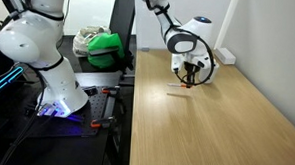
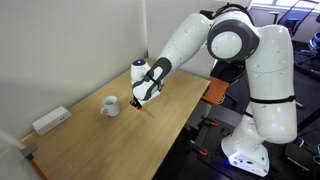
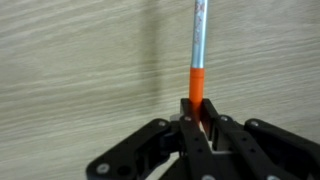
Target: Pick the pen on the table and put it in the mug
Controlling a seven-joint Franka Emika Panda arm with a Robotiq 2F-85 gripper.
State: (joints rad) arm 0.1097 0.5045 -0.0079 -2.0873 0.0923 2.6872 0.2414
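The jaws are gripping the pen (image 3: 199, 62) tightly by its orange end, its shaft running straight ahead of them, the mug (image 2: 111, 105) sitting apart beside them.

I see a white wall (image 1: 265, 33) on the right, a green bundle (image 1: 107, 48) far left by a black panel (image 1: 122, 21).

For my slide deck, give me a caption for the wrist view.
Close-up: the gripper pinches the pen by its orange section against the wood-grain table.
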